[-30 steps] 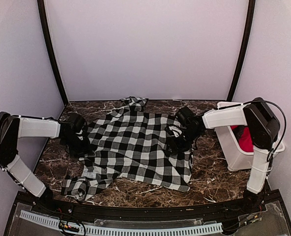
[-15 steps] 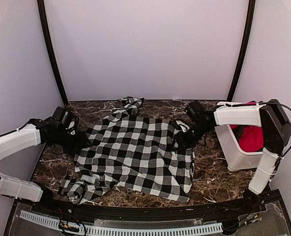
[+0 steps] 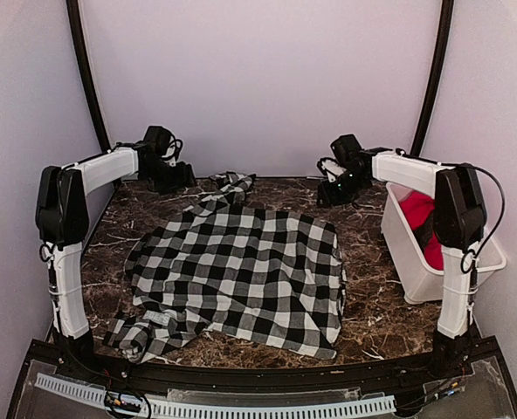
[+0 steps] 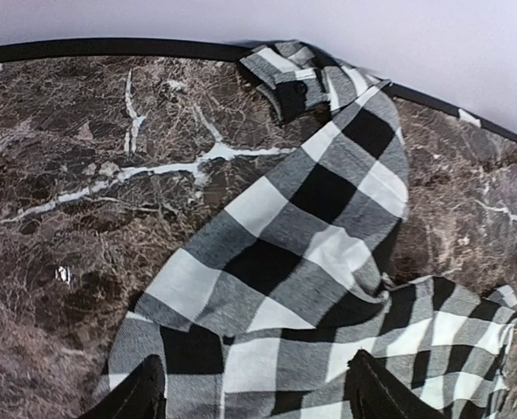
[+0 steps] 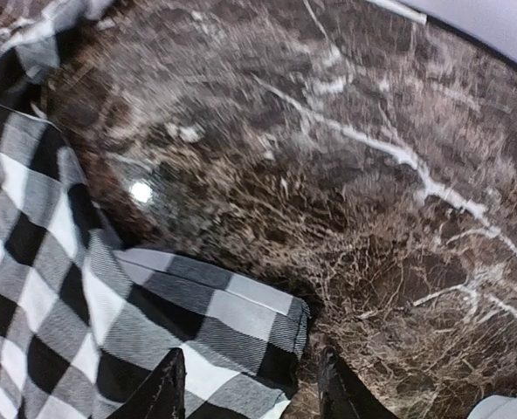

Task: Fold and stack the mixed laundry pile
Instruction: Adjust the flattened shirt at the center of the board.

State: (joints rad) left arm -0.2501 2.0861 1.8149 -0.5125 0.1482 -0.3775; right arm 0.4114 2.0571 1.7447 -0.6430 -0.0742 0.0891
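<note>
Left tool (image 4: pixel 257 375) and right tool (image 5: pixel 250 367) both stand spread, empty. Flatten the bunched sleeve (image 3: pixel 141 333), lower left, onto the checked garment (image 3: pixel 241 271) at frame centre. The red garment (image 3: pixel 416 209) lies in the bin (image 3: pixel 446 284), right.

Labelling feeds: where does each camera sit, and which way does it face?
Top external: above, behind both arms, facing down at the table; both show.
Left wrist: far left, down at a sleeve of the checked garment; left tool shows.
Right wrist: far right, down at that garment's corner; right tool shows.
Shared: the checked garment.
</note>
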